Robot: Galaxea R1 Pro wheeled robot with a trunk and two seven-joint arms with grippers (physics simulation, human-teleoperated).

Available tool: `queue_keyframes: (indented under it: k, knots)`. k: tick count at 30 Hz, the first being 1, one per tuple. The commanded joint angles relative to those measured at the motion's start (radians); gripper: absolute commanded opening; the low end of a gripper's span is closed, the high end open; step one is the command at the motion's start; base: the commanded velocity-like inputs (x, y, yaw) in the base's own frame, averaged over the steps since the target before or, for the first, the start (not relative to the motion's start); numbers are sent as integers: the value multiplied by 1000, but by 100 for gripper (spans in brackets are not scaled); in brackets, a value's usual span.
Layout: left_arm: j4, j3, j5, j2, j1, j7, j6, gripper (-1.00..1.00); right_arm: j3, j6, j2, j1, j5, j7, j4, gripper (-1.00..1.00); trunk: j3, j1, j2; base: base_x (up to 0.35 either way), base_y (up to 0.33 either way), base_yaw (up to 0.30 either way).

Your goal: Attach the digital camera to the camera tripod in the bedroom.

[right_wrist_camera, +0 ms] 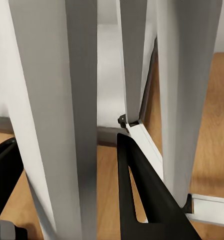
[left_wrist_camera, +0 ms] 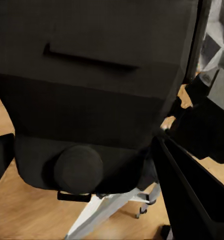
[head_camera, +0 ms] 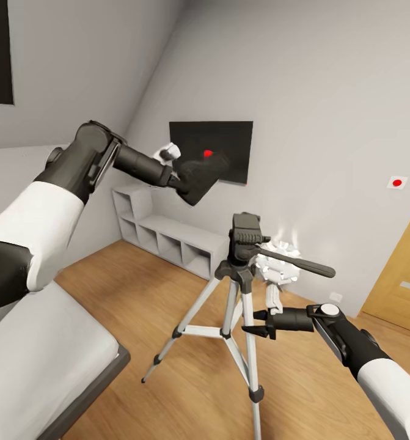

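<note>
My left gripper [head_camera: 197, 177] is raised in front of the wall TV and is shut on the digital camera [head_camera: 206, 166], a black body with a red dot on top. In the left wrist view the camera [left_wrist_camera: 91, 90] is large between the fingers [left_wrist_camera: 192, 195], above and left of the tripod's head. The camera tripod [head_camera: 246, 235] stands on the wooden floor at centre, silver legs spread and its black handle pointing right. My right gripper [head_camera: 254, 322] is low and open, with an upper tripod leg [right_wrist_camera: 56, 115] between its fingers [right_wrist_camera: 142, 200].
A black TV [head_camera: 235, 137] hangs on the far wall above a grey cubby shelf [head_camera: 168, 238]. The bed [head_camera: 40, 348] lies at lower left. A white ball-cluster lamp [head_camera: 282, 260] stands just behind the tripod. The wooden door [head_camera: 400, 269] is at right.
</note>
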Motion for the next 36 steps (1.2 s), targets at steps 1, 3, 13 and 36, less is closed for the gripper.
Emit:
queue_keyframes:
  k: [1,3,13,36]
  knots:
    - [17,1,-7,-22,-21,41,12,-100,4,-6,-1,-2,-9,-1,0,-100,-2,1,-2,0,0,0]
    - [25,5,-6,-38,-38,70,12,-100,4,-6,-1,-2,-9,-4,1,-100,-2,1,-2,0,0,0]
    - [25,27,-1,-128,-69,97,21,-100,13,-9,7,-2,-9,-26,18,-100,-2,1,-2,0,0,0]
    - [16,26,-2,-176,-72,70,21,-100,18,-10,15,-2,-9,-29,30,-100,-2,1,-2,0,0,0]
